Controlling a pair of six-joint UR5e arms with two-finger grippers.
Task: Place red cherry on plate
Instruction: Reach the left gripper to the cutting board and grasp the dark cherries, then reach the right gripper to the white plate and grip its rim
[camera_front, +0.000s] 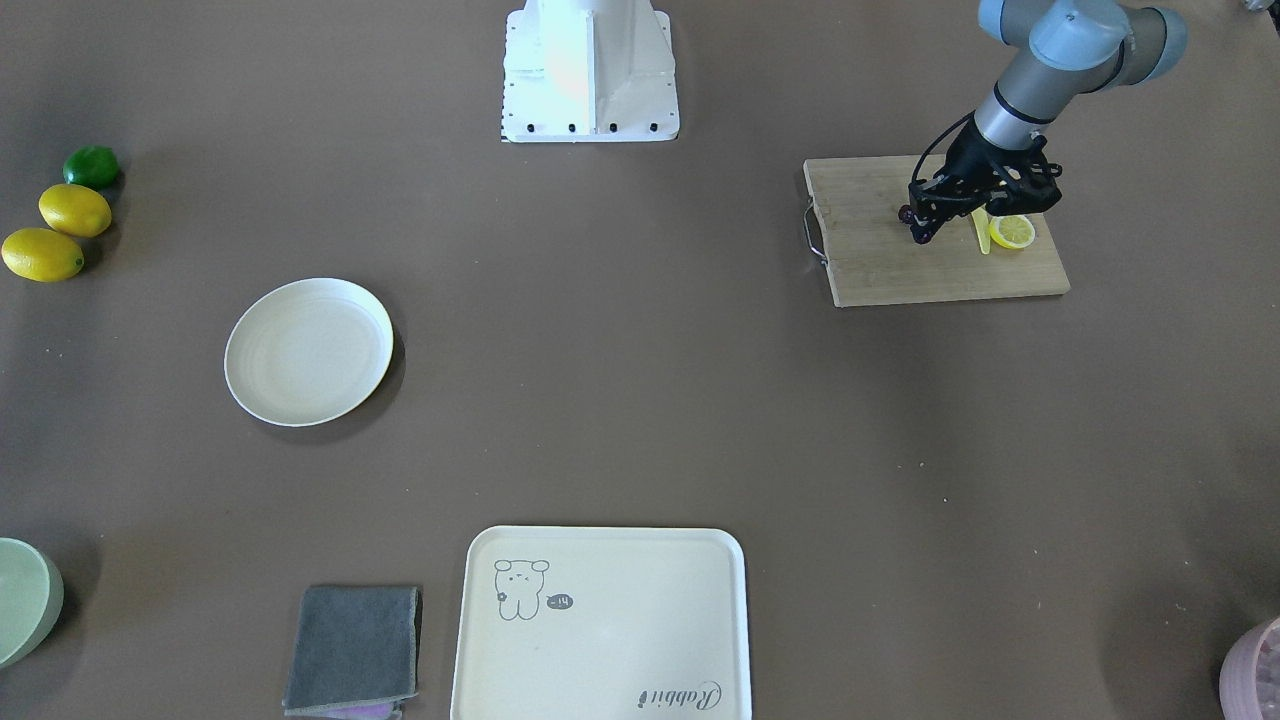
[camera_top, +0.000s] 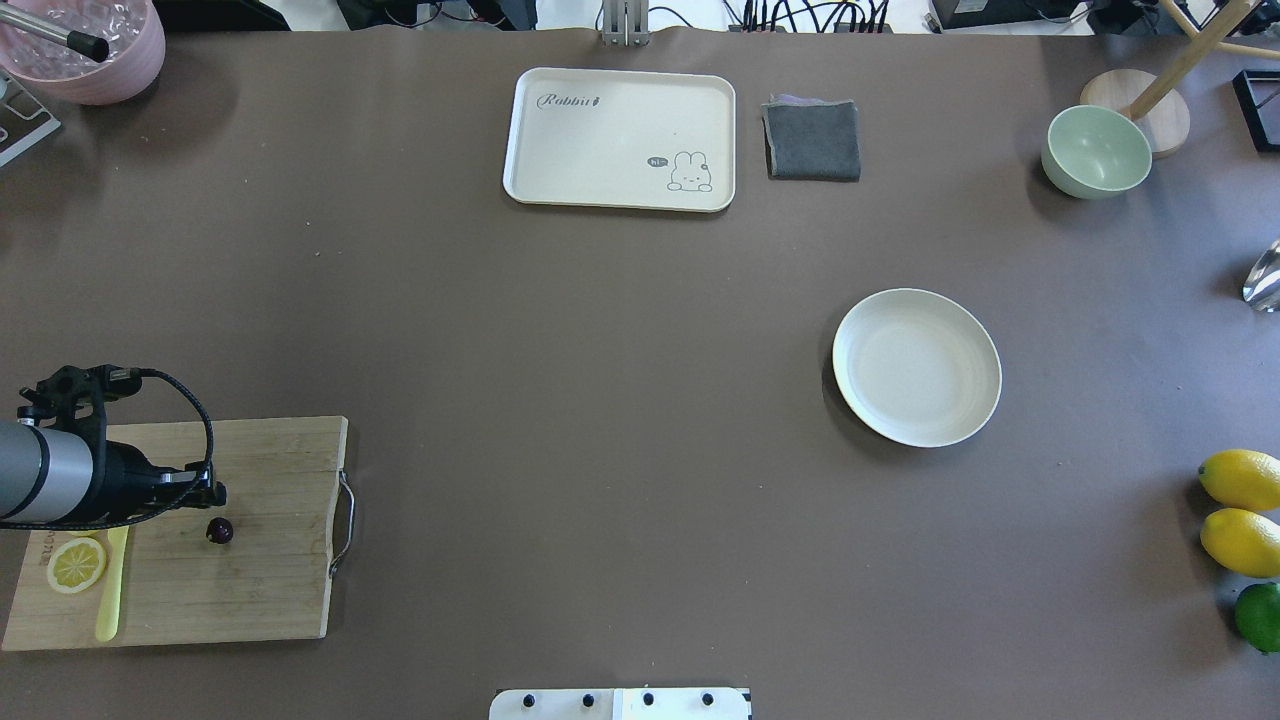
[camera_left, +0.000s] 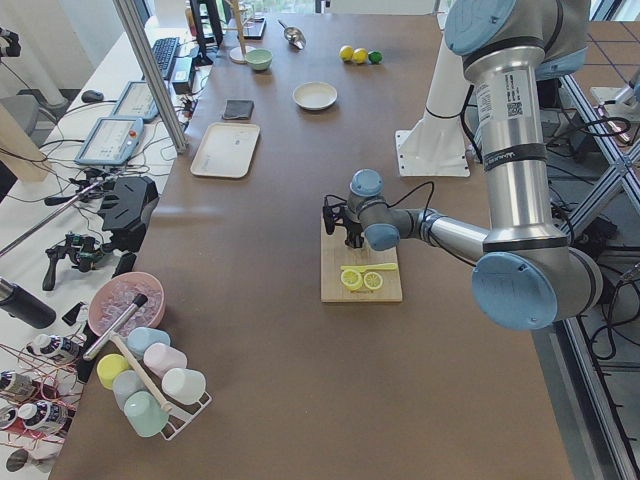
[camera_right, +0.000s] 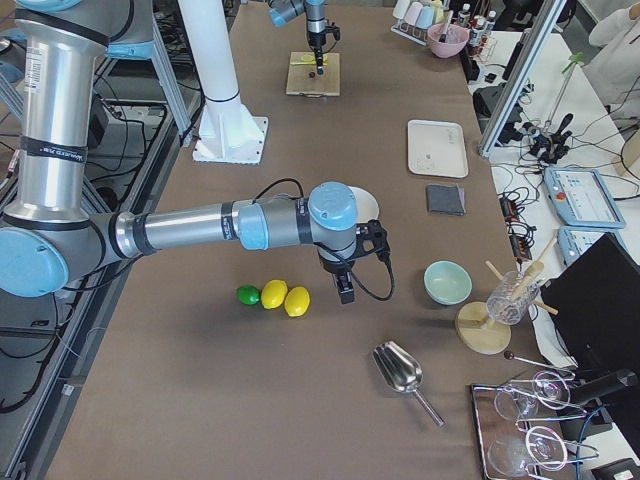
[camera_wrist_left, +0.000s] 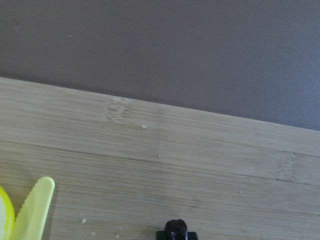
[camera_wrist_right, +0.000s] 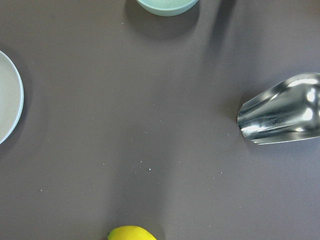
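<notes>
The red cherry (camera_top: 219, 530) is a tiny dark red ball over the wooden cutting board (camera_top: 250, 600) at the table's left end. My left gripper (camera_top: 213, 494) points down right at it. In the left wrist view the cherry (camera_wrist_left: 175, 227) sits at the closed black fingertips, so the gripper looks shut on it. From the front, the cherry (camera_front: 906, 213) shows beside the left gripper (camera_front: 921, 236). The round cream plate (camera_top: 916, 366) lies far off on the table's right half. My right gripper (camera_right: 345, 290) hovers near the plate (camera_right: 368, 203) and the lemons; whether it is open or shut, I cannot tell.
A lemon slice (camera_top: 76, 565) and a yellow plastic knife (camera_top: 110, 590) share the board. A cream tray (camera_top: 620, 138), grey cloth (camera_top: 812, 140) and green bowl (camera_top: 1096, 152) line the far side. Two lemons (camera_top: 1240, 480) and a lime (camera_top: 1260, 616) sit at the right edge, with a metal scoop (camera_wrist_right: 280, 117) nearby.
</notes>
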